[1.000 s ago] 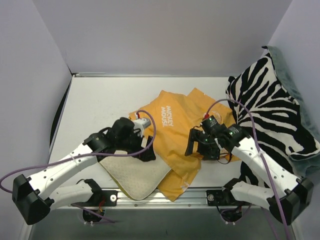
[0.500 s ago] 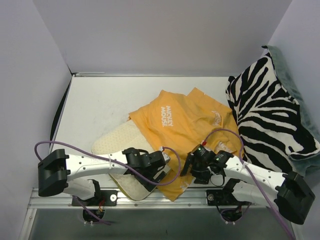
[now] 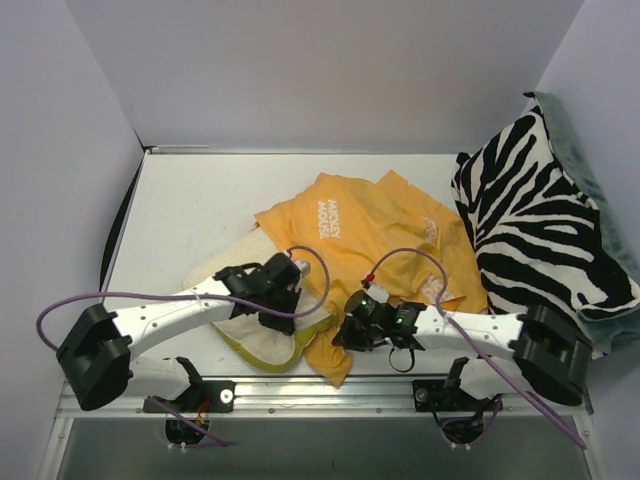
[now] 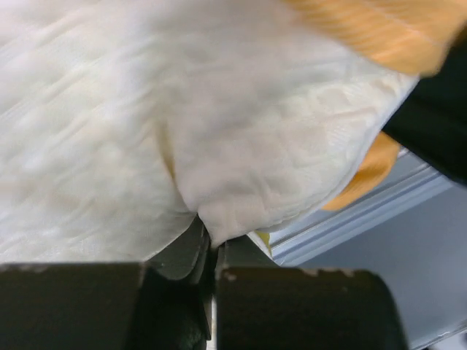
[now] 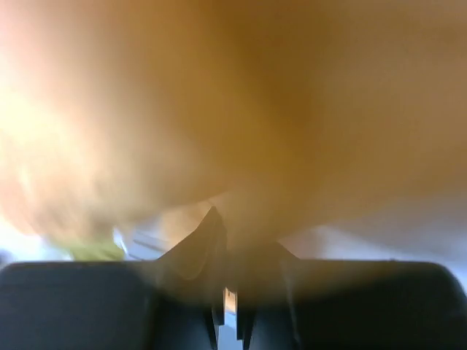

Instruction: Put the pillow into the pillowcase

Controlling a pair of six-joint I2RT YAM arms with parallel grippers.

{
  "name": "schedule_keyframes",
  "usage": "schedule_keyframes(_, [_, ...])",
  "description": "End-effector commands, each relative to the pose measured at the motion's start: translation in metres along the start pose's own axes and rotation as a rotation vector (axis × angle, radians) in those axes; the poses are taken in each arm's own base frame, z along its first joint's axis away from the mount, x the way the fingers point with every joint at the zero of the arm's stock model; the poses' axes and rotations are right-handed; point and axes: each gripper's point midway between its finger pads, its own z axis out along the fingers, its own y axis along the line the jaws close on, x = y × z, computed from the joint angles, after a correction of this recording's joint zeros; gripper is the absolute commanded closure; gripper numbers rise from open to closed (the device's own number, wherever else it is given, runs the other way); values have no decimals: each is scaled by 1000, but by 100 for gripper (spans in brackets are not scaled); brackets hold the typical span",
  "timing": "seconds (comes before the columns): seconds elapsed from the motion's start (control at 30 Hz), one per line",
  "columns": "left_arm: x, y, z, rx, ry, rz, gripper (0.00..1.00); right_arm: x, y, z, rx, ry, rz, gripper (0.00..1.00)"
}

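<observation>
The pillow (image 4: 182, 131) is pinched in the clenched left gripper (image 4: 209, 235); the pillowcase (image 3: 370, 225) is clamped ahead of the right gripper (image 5: 228, 288).

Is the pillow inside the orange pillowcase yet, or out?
Mostly out: the pillow lies bare beside the pillowcase; whether its right edge has slipped inside, cannot tell.

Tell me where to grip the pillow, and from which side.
Pinch the pillow at its exposed near edge, coming from the left. That trimmed end is bare but creased and pulled up; its far right part runs under the pillowcase.
</observation>
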Motion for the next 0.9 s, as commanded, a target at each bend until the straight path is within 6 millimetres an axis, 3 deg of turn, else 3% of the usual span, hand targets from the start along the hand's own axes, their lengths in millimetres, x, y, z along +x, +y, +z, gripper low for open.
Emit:
schedule_keyframes(0.0, [-102, -31, -46, 301, -400, -138, 100, -23, -2, -40, 31, -138, -65, 100])
schedule_keyframes(0.07, [-124, -46, -68, 409, -477, -129, 100, -39, 7, -74, -9, -221, -108, 100])
schedule_keyframes(0.1, [-140, -59, -87, 459, -531, -111, 100, -49, 32, -96, -77, -261, -118, 100])
schedule_keyframes(0.2, [-175, -98, -124, 655, -608, -134, 100, -63, 68, -144, -185, -323, -228, 100])
schedule_keyframes(0.23, [-199, -119, -160, 767, -712, -113, 100, -69, 96, -171, -236, -338, -253, 100])
schedule_keyframes(0.27, [-210, -133, -169, 830, -726, -117, 100, -70, 108, -183, -255, -339, -281, 100])
schedule_keyframes(0.3, [-218, -148, -187, 904, -730, -147, 100, -68, 120, -194, -273, -337, -345, 100])
schedule_keyframes(0.33, [-230, -175, -233, 1020, -803, -99, 100, -68, 130, -204, -273, -336, -377, 100])
schedule_keyframes(0.37, [-238, -186, -242, 1065, -809, -100, 100, -74, 159, -239, -350, -378, -398, 100])
schedule_keyframes(0.4, [-242, -196, -263, 1136, -819, -119, 100, -77, 173, -258, -381, -405, -440, 100])
schedule_keyframes(0.43, [-245, -207, -297, 1233, -892, -99, 100, -80, 181, -269, -378, -418, -464, 100])
schedule_keyframes(0.47, [-249, -207, -315, 1284, -926, -126, 100, -88, 205, -311, -466, -474, -463, 100])
schedule_keyframes(0.5, [-251, -201, -327, 1357, -908, -225, 100, -92, 213, -326, -487, -499, -474, 100])
schedule_keyframes(0.53, [-256, -192, -352, 1444, -990, -272, 100, -97, 216, -327, -460, -516, -508, 100])
schedule_keyframes(0.57, [-262, -172, -338, 1443, -993, -364, 100, -102, 227, -352, -501, -550, -507, 100])
schedule_keyframes(0.6, [-262, -159, -337, 1490, -961, -477, 100, -105, 229, -352, -486, -551, -519, 100])
schedule_keyframes(0.67, [-267, -118, -333, 1480, -1040, -656, 100, -107, 234, -327, -428, -505, -561, 100])
schedule_keyframes(0.7, [-263, -100, -293, 1423, -987, -775, 100, -109, 234, -313, -409, -475, -565, 100])
schedule_keyframes(0.73, [-260, -82, -264, 1365, -948, -868, 100, -111, 237, -287, -367, -424, -563, 100])
schedule_keyframes(0.77, [-257, -56, -252, 1339, -961, -966, 100, -121, 234, -273, -343, -395, -541, 100])
schedule_keyframes(0.8, [-237, -30, -196, 1261, -876, -1133, 100, -123, 236, -262, -338, -358, -541, 100])
schedule_keyframes(0.83, [-226, -16, -171, 1198, -849, -1216, 100, -128, 237, -231, -289, -298, -544, 100])
schedule_keyframes(0.87, [-216, -1, -158, 1156, -830, -1282, 100, -132, 238, -218, -279, -253, -549, 100])
